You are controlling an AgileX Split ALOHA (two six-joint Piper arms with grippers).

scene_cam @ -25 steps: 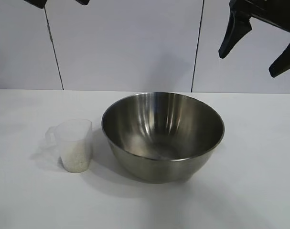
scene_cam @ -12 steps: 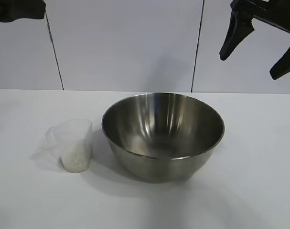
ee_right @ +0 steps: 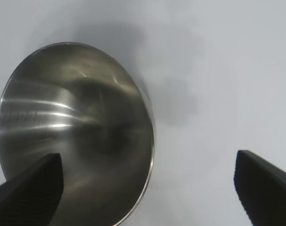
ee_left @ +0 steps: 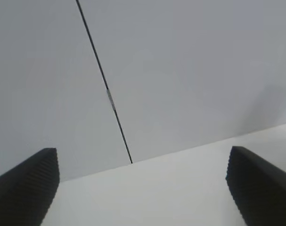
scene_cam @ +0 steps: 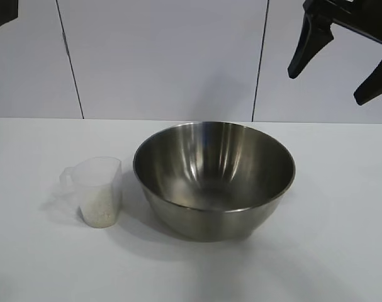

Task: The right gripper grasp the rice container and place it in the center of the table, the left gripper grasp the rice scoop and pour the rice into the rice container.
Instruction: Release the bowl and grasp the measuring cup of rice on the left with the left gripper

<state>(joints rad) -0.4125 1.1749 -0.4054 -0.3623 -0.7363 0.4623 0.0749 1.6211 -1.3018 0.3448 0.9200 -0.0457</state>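
Left gripper (ee_left: 143,188) hangs spread wide and empty, high above and left of the bowl (scene_cam: 214,179); the scoop (scene_cam: 97,190) stands upright just left of the bowl, nearer this arm, holding rice (scene_cam: 97,214); the bowl is empty; right gripper (scene_cam: 338,66), also spread, hangs above the bowl's right.

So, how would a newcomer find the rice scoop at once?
Start at the big steel bowl in the middle of the white table. The rice scoop stands upright just beside it, toward the left arm. It alone is small, clear plastic, with whitish grains inside.
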